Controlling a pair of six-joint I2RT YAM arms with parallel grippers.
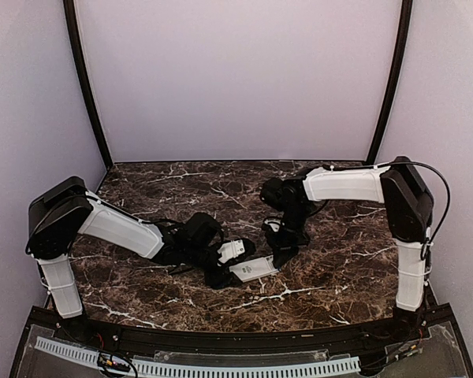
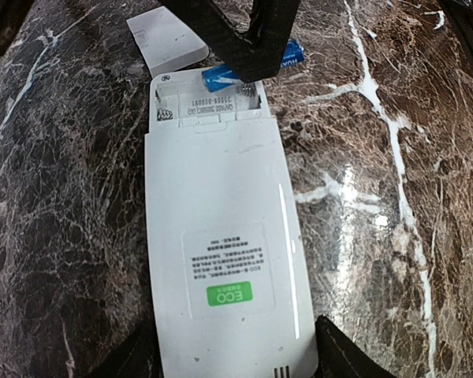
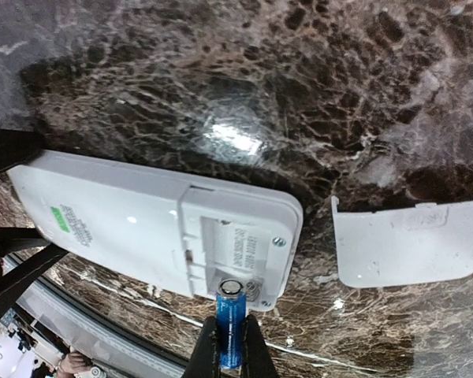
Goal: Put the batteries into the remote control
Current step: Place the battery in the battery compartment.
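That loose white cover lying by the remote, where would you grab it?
Across its two long edges, from straight above. The cover lies flat and thin on the table, just apart from the remote control, so a side approach likely finds little to pinch.

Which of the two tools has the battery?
The right tool, pinching the blue battery at the opened remote; the left tool is still open around the remote's labelled end.
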